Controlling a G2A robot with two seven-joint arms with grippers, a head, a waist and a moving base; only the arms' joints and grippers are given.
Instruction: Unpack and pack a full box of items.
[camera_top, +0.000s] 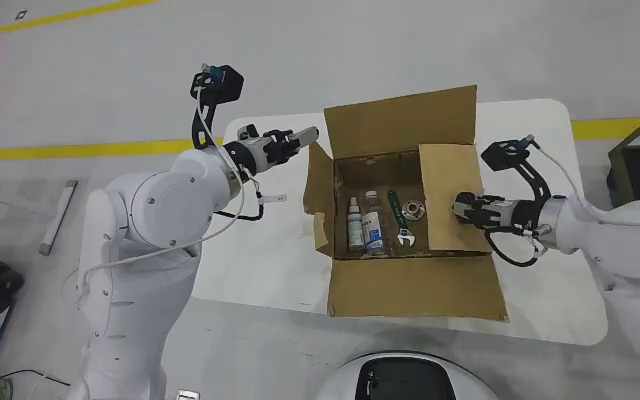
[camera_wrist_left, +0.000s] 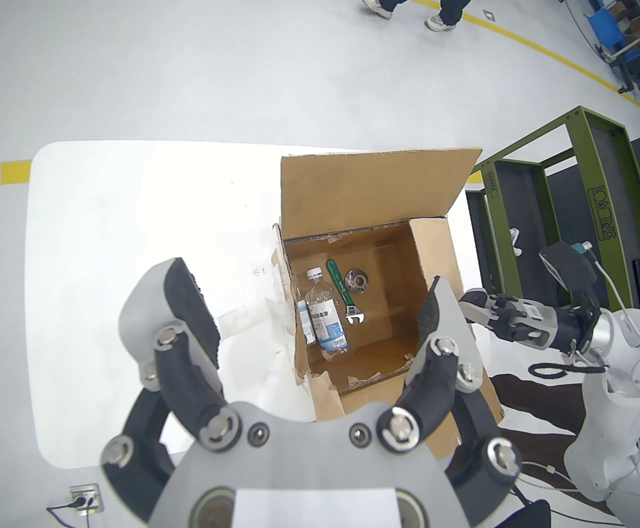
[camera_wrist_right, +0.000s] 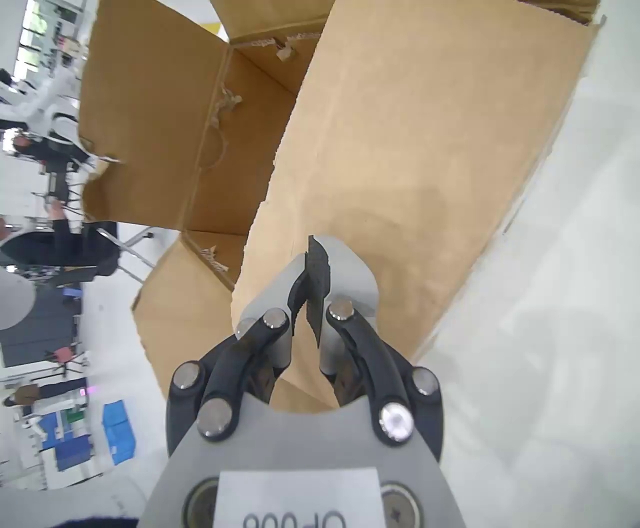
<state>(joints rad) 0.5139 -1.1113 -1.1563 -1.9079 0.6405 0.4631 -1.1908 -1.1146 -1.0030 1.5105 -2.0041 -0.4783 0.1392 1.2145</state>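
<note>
Our left gripper is open, and our right gripper is closed beside the cardboard box. We think the wrench is heavy and hard, so we should grab its handle.

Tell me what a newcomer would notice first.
The open cardboard box on the white table holds two bottles, a green-handled wrench and a round metal part. The left gripper hangs open at one side; the right gripper, shut, sits at the flap opposite.

One box, two bottles, one wrench, one metal fitting.
</note>
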